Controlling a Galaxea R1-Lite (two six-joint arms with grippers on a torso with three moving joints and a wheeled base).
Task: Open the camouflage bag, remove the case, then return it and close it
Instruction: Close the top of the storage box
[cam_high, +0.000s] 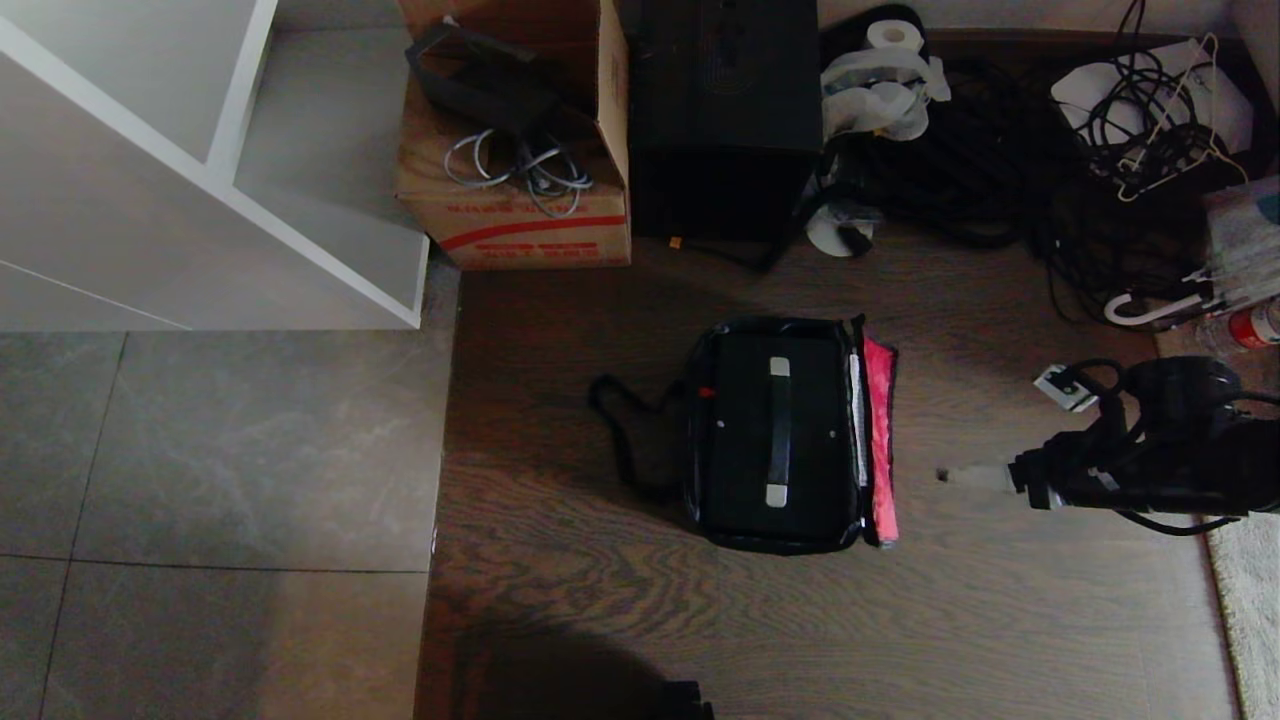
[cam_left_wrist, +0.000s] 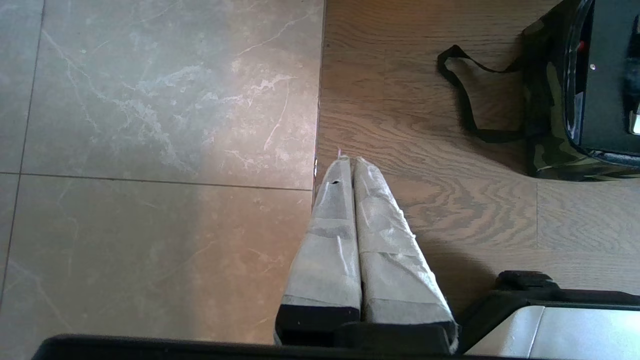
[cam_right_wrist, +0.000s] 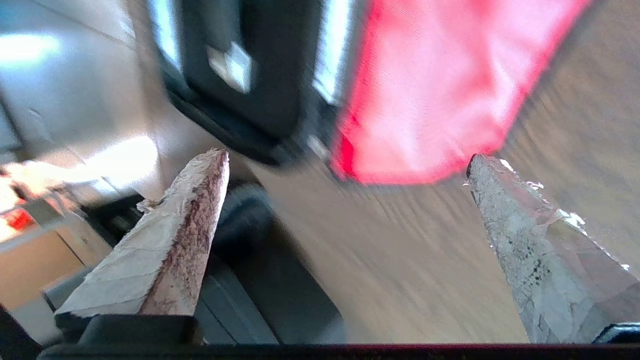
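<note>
The camouflage bag (cam_high: 697, 500) stands open on the wood floor, its red-lined lid (cam_high: 880, 450) folded over to the right. The black case (cam_high: 735, 440) sits inside, its silver-ended handle (cam_high: 778, 432) facing up. The bag's black strap (cam_high: 625, 430) trails to the left. My right gripper (cam_high: 960, 476) hovers to the right of the lid, apart from it. In the right wrist view this gripper (cam_right_wrist: 346, 159) is open and empty, with the lid (cam_right_wrist: 440, 85) and case (cam_right_wrist: 265, 65) ahead. My left gripper (cam_left_wrist: 350, 162) is shut over the tile-wood seam, away from the bag (cam_left_wrist: 545, 125).
Behind the bag stand a brown cardboard box (cam_high: 520, 150) with cables in it and a tall black box (cam_high: 725, 110). Tangled cables (cam_high: 1000, 160) fill the back right. A white shelf unit (cam_high: 200, 150) is at the back left, and a pale rug edge (cam_high: 1250, 600) lies at the right.
</note>
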